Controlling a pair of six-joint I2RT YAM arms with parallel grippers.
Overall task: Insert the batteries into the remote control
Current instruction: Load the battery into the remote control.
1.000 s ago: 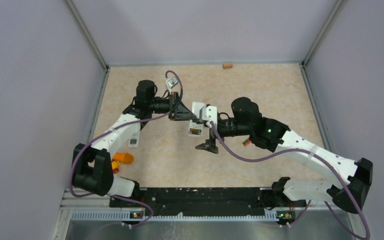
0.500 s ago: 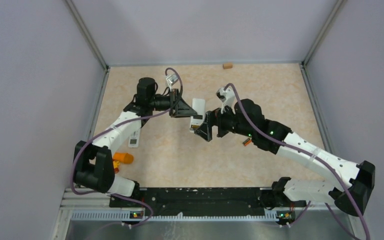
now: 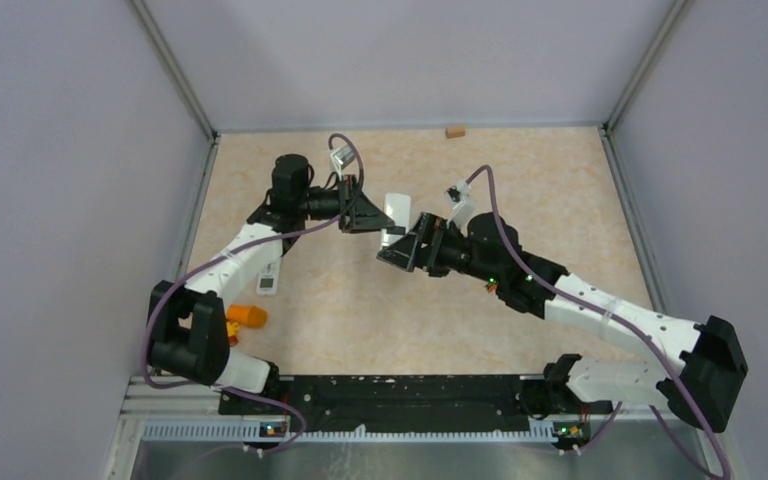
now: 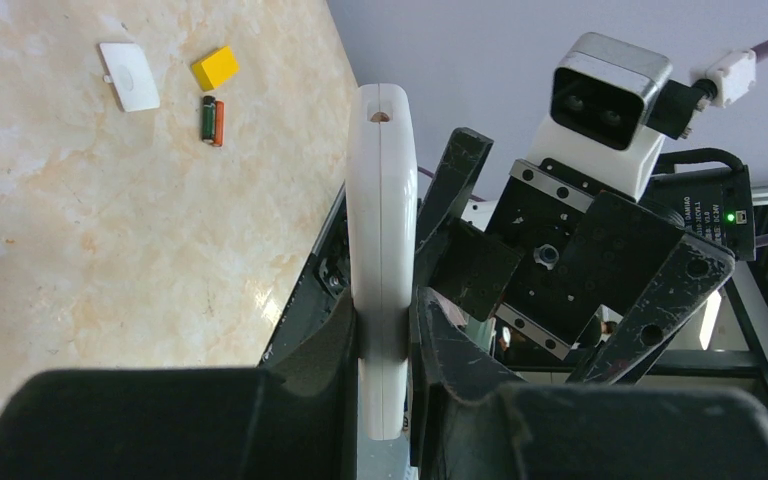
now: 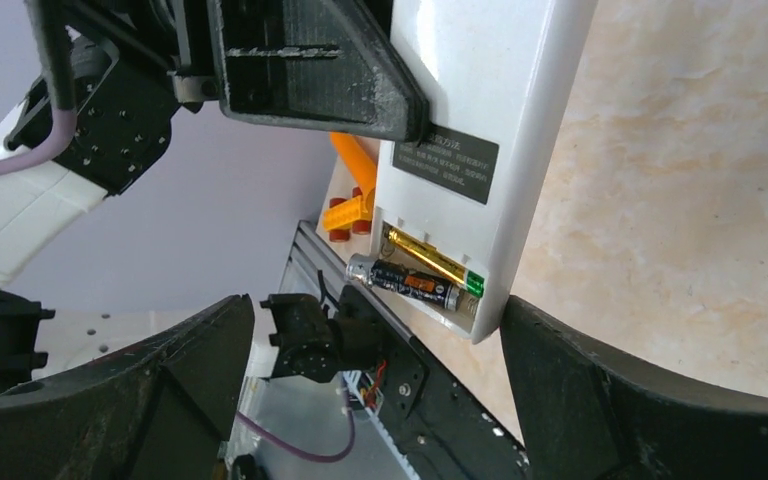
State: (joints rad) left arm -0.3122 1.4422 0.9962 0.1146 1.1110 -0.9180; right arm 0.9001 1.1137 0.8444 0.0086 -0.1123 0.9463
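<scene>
My left gripper is shut on the slim white remote control and holds it above the table, seen edge-on in the left wrist view. In the right wrist view the remote shows its open battery recess with a gold battery and an orange-and-black battery whose silver end sticks out. My right gripper is open and empty, its fingers spread either side of the remote's recess end. Two more batteries lie on the table.
A white battery cover and a yellow block lie near the loose batteries. A buttoned white remote, an orange cylinder and yellow blocks lie at the left. A small brown block sits by the back wall.
My right wrist has rolled over and its gripper has moved only a little. My left gripper still holds the remote at much the same angle.
</scene>
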